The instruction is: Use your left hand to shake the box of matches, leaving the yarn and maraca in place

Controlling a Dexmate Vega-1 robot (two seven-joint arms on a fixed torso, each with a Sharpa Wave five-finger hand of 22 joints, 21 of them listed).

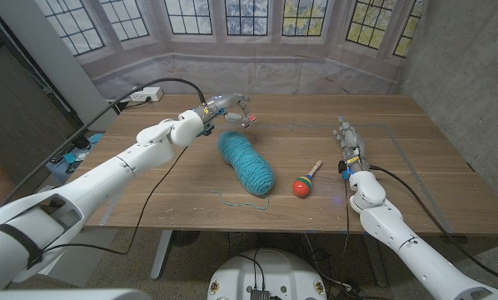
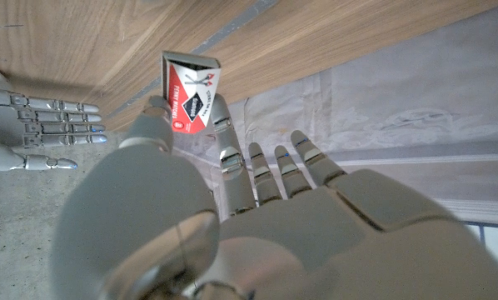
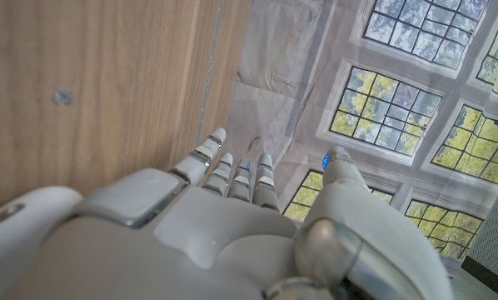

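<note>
**Matchbox already up in the left hand, yarn sits right under the swing path**

So the left hand (image 1: 226, 111) is out over the far-left part of the table (image 1: 415, 150), roughly 11 o'clock from the table's middle, and it's got the box of matches (image 1: 250, 120) pinched between thumb and a finger, other fingers spread. The left wrist view shows it best: the matchbox (image 2: 190, 92) stands with its long axis running along the fingers, one end gripped, the other end poking free past the fingertips.

The relation that matters: the yarn (image 1: 246, 162) lies at about 5 o'clock from the hand, near it and lower down, its long axis running from 11 to 5. The maraca (image 1: 306, 179) is further off the same way, at about 4 o'clock, well apart from the hand. I'd guess any shaking wants to stay up and away from that 5 o'clock side so the skein doesn't get bumped.

The right hand (image 1: 349, 145) is over at 3 o'clock, fingers straight, holding nothing, near the maraca but not touching it.
</note>
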